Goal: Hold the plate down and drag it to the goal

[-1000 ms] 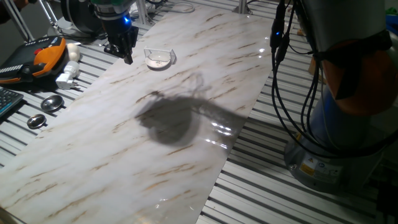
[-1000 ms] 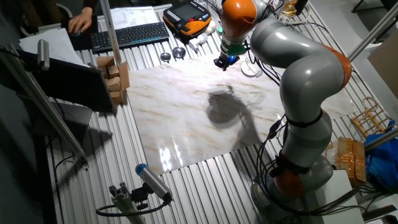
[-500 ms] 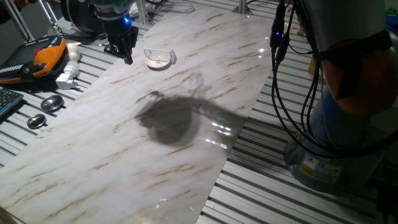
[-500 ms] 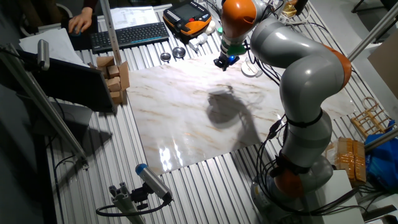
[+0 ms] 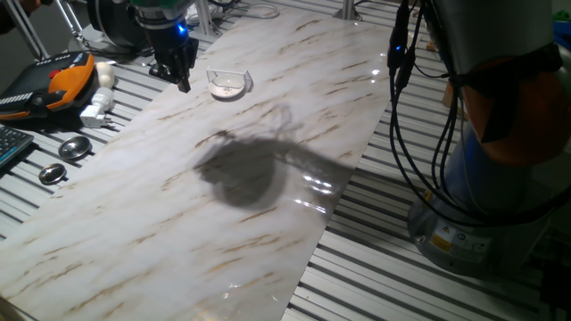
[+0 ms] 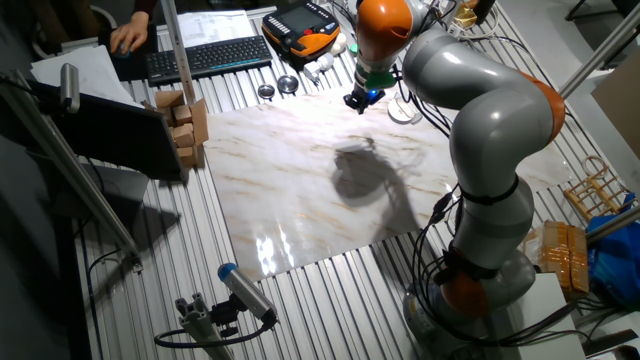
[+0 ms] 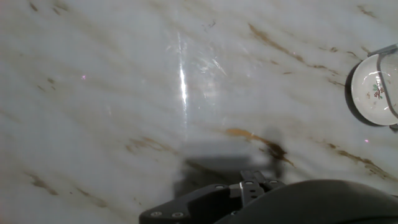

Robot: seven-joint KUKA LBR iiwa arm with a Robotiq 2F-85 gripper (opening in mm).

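Observation:
The plate (image 5: 227,85) is a small white dish near the far left corner of the marble board (image 5: 294,116). It sits within the goal (image 5: 241,75), a clear bracket whose low walls glint around it. My gripper (image 5: 185,86) hangs a short way left of the plate, apart from it, with its dark fingers together and nothing held. In the hand view the plate (image 7: 373,90) shows at the right edge with faint specks at its centre, and the goal's wall (image 7: 390,50) curves around it. In the other fixed view the gripper (image 6: 357,103) stands left of the plate (image 6: 403,112).
An orange-and-black pendant (image 5: 67,78), a white plug (image 5: 96,109) and two grey metal discs (image 5: 75,148) (image 5: 53,174) lie on the slatted table left of the board. Black cables (image 5: 401,107) hang at the right. A keyboard (image 6: 205,55) and small boxes (image 6: 185,120) stand beyond.

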